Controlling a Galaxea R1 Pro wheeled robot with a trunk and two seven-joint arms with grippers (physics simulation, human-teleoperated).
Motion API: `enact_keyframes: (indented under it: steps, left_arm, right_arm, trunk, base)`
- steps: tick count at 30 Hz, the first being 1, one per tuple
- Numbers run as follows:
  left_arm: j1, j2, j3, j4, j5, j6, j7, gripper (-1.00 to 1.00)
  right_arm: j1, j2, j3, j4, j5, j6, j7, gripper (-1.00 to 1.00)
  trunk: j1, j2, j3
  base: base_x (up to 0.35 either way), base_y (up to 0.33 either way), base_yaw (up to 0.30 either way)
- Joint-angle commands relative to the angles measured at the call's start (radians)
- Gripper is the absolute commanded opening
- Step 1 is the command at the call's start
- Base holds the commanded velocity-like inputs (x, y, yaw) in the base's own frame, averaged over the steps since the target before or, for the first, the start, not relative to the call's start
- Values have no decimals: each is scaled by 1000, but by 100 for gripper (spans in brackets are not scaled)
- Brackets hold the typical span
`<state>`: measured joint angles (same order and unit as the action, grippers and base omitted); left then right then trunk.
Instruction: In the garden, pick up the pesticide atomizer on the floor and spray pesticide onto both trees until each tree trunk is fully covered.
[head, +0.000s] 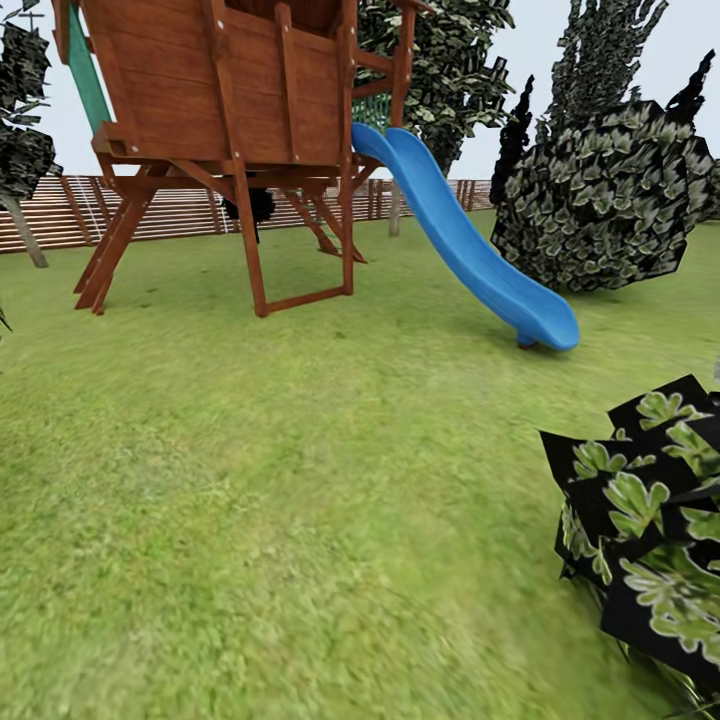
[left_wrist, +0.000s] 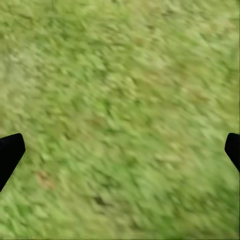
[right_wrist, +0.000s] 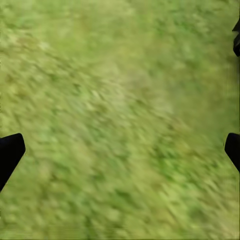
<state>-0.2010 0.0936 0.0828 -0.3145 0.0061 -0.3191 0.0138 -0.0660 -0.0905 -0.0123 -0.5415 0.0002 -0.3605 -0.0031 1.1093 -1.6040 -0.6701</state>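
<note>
Green grass lawn (head: 250, 480) everywhere, brown slat fence (head: 190, 210) behind a wooden play tower (head: 230, 90) with blue plastic slide (head: 470, 250). Left gripper (left_wrist: 120, 150) and right gripper (right_wrist: 120, 150) both spread wide over bare grass; can't spot the atomizer anywhere.

Flat, even daylight under a pale overcast sky (head: 640, 60), with no glare. Soft, faint shadow on the grass (head: 250, 420) beneath the wooden play tower (head: 230, 90) and under the foot of the blue slide (head: 470, 240). Sharp in the distance, smeared and blurry across the near lawn. Heavy blur over the turf in both wrist views. Jagged black-edged leaf cutouts on the near bush (head: 650, 530).
</note>
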Motion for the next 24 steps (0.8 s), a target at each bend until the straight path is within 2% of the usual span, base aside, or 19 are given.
enact_keyframes:
  steps: [1, 10, 24]
  left_arm:
    - [0, 0, 0, 0, 0, 0, 0, 100]
    - [0, 0, 0, 0, 0, 0, 0, 100]
    - [0, 0, 0, 0, 0, 0, 0, 100]
  right_arm:
    - [0, 0, 0, 0, 0, 0, 0, 100]
    - [0, 0, 0, 0, 1, 0, 0, 100]
    - [0, 0, 0, 0, 1, 1, 0, 100]
  trunk:
    - [0, 0, 0]
    - [0, 0, 0]
    - [0, 0, 0]
  base:
    - [340, 112, 0]
    - [340, 108, 0]
    - [339, 8, 0]
